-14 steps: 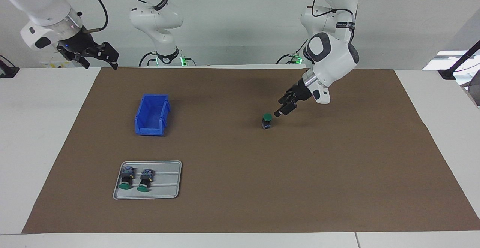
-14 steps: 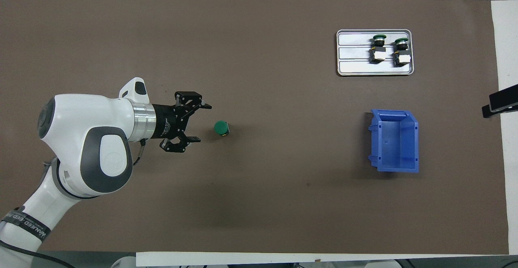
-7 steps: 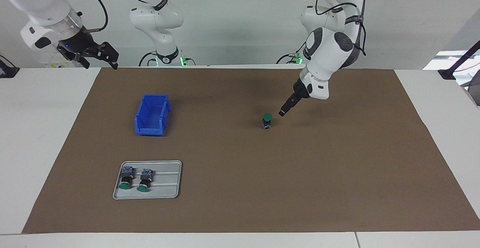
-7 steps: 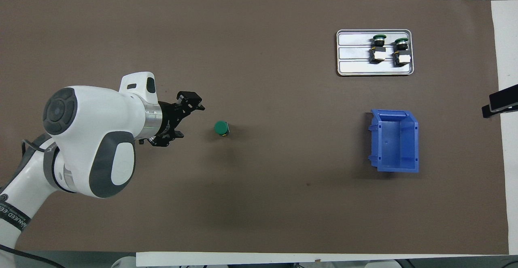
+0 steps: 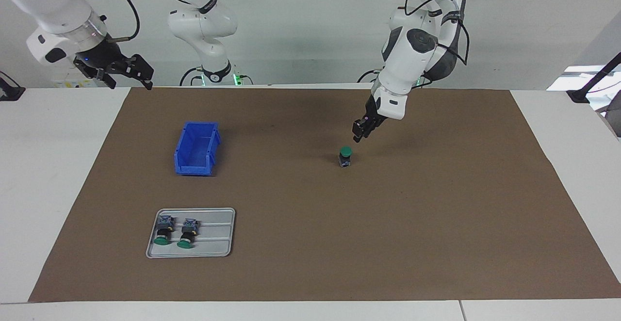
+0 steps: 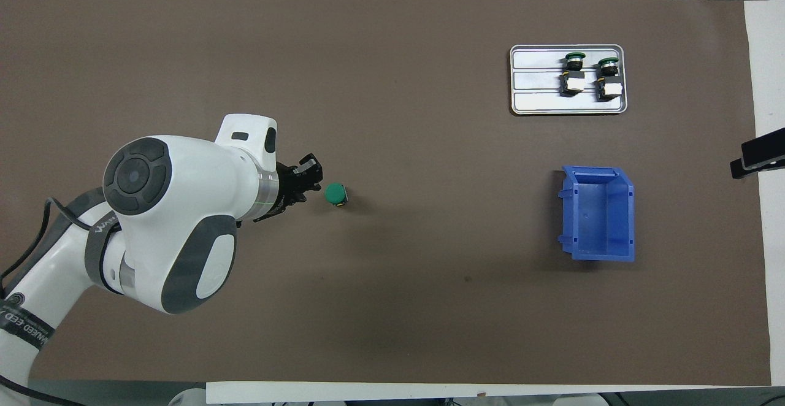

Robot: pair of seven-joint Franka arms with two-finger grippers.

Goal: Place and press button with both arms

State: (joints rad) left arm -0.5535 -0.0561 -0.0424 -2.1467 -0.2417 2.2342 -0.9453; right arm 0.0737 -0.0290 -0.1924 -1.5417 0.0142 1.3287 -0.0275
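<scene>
Left gripper [image 5: 357, 138] up beside one upright button [image 5: 345, 156], apart from it, holding nothing, finger gap unreadable; right gripper [image 5: 131, 71] waiting open past the mat's corner. Farther out: one blue bin [image 5: 196, 148], then one tray [image 5: 167, 250] with two buttons [image 5: 164, 230] lying in it.

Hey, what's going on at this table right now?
A green-capped push-button stands upright on the brown mat. The left gripper hangs just above it, a little to one side, not touching it. The right gripper waits, open, raised at its own end of the table. Two more green-capped buttons lie in a grey metal tray; a blue plastic bin sits nearer the robots.
</scene>
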